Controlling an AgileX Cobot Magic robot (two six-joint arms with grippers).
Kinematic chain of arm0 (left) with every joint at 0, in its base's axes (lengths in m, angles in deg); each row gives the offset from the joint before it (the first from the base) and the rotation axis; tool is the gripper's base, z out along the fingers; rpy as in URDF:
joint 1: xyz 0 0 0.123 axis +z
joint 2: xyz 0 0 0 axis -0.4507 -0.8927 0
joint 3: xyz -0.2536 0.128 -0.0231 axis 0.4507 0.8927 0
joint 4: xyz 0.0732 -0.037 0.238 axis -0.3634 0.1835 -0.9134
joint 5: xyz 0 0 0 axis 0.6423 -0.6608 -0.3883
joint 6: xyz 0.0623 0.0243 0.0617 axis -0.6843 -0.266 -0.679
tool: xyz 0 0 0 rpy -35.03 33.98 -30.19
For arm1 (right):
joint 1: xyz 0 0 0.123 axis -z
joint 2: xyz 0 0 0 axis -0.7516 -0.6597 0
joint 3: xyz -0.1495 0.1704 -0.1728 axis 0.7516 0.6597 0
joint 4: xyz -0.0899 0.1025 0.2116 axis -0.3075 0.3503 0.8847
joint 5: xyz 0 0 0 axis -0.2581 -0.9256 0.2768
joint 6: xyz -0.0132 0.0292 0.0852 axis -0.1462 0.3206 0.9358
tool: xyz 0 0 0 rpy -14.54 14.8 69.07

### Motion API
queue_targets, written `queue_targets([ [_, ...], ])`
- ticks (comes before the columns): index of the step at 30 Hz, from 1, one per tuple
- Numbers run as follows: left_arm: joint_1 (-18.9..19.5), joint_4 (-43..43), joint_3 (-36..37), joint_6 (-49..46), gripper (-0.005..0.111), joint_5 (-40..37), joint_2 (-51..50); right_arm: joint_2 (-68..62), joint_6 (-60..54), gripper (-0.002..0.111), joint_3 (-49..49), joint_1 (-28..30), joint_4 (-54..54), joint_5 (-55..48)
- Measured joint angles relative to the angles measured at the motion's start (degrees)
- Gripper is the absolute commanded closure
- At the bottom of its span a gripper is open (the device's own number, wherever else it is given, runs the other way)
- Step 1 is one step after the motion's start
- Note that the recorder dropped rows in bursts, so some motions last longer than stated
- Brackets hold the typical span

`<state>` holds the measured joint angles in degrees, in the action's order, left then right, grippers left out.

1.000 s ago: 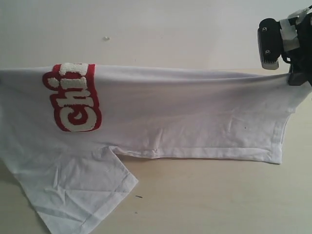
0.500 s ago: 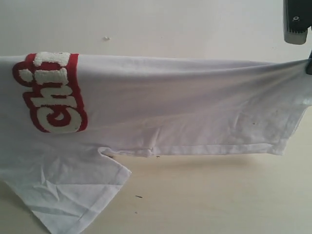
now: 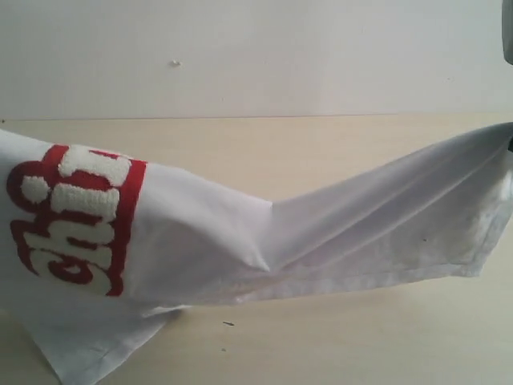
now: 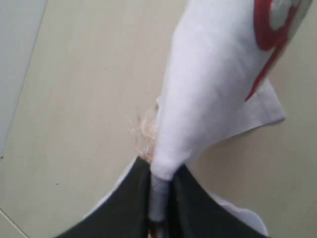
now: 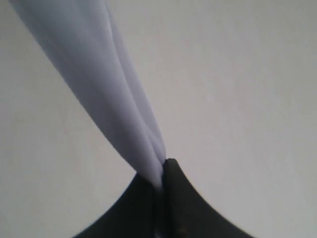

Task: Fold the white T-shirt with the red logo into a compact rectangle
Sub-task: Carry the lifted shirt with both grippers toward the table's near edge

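The white T-shirt (image 3: 353, 216) hangs above the table, strung between both grippers and sagging in a fold at the middle. The red logo (image 3: 72, 220) shows tilted on its left part, and a lower corner (image 3: 88, 353) of cloth rests on the table. My left gripper (image 4: 162, 171) is shut on a bunched edge of the T-shirt (image 4: 208, 89), with the red logo (image 4: 270, 29) further along the cloth. In the right wrist view, my right gripper (image 5: 161, 171) is shut on a gathered strip of the T-shirt (image 5: 99, 74). Both grippers lie almost wholly outside the exterior view.
A light wooden table (image 3: 361, 337) runs under the shirt, with a small dark speck (image 3: 228, 324) near the front. A pale wall (image 3: 240, 48) bearing a tiny mark (image 3: 175, 62) stands behind it.
The shirt's upper edge, taut and level before, has gone slack and sags in the middle. The logo end tilted. The right gripper slid out past the right edge.
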<state>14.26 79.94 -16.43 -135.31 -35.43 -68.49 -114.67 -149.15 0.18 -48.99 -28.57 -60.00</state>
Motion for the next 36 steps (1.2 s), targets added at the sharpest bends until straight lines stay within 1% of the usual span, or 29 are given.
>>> queue_targets([
  [7,-9.3,-0.5,0.8,9.3,0.107,-0.1,9.9,10.9,0.0,0.108,5.5,0.0,3.9,-0.3],
  [10,-12.4,-0.5,0.8,14.2,0.107,-0.2,13.6,15.7,0.0,0.108,6.8,0.0,5.7,-0.4],
  [13,-15.0,-0.1,0.8,19.7,0.107,-0.3,16.8,19.8,1.4,0.108,7.6,0.0,6.9,-0.5],
  [15,-16.5,0.7,0.8,22.0,0.107,-0.3,19.0,22.2,2.6,0.108,8.5,-1.1,7.1,-0.5],
  [19,-18.4,3.0,0.8,23.4,0.107,-0.3,22.6,24.7,4.0,0.108,10.3,-4.4,7.1,-0.5],
  [20,-18.7,2.7,0.8,23.7,0.107,-0.5,23.4,24.9,5.0,0.108,11.1,-5.4,5.5,-0.7],
  [23,-18.7,-0.8,1.6,25.0,0.107,-0.6,22.1,23.2,7.6,0.108,12.2,-5.8,0.9,-0.8],
  [27,-18.5,-12.0,6.1,28.0,0.107,-0.6,12.5,13.1,12.3,0.108,12.5,-5.8,-1.0,-0.7],
  [28,-17.7,-15.7,8.0,29.5,0.107,-0.5,8.2,8.9,13.7,0.108,12.5,-5.8,-1.4,0.0],
  [30,-15.1,-19.6,10.6,30.7,0.107,0.3,0.7,1.5,14.6,0.108,12.5,-5.8,-2.6,3.9],
  [31,-13.0,-21.0,11.9,30.9,0.107,2.7,-3.4,-2.3,14.9,0.108,12.5,-5.8,-3.9,6.8],
  [32,-11.1,-21.6,12.4,31.0,0.107,5.8,-6.3,-5.1,15.5,0.108,12.5,-5.8,-4.8,9.3],
  [33,-8.2,-21.8,12.8,31.0,0.107,11.4,-10.6,-9.1,16.3,0.108,12.5,-5.8,-6.6,13.5],
  [34,-6.7,-21.9,12.8,31.3,0.107,14.5,-13.0,-11.2,17.0,0.108,12.5,-5.8,-7.9,16.1],
  [35,-4.1,-22.2,12.8,31.4,0.107,19.8,-17.0,-14.9,18.2,0.108,12.5,-5.8,-9.2,21.3],
  [36,-2.6,-22.3,12.9,31.4,0.107,23.3,-19.6,-17.3,19.0,0.108,12.5,-5.8,-10.5,24.9],
])
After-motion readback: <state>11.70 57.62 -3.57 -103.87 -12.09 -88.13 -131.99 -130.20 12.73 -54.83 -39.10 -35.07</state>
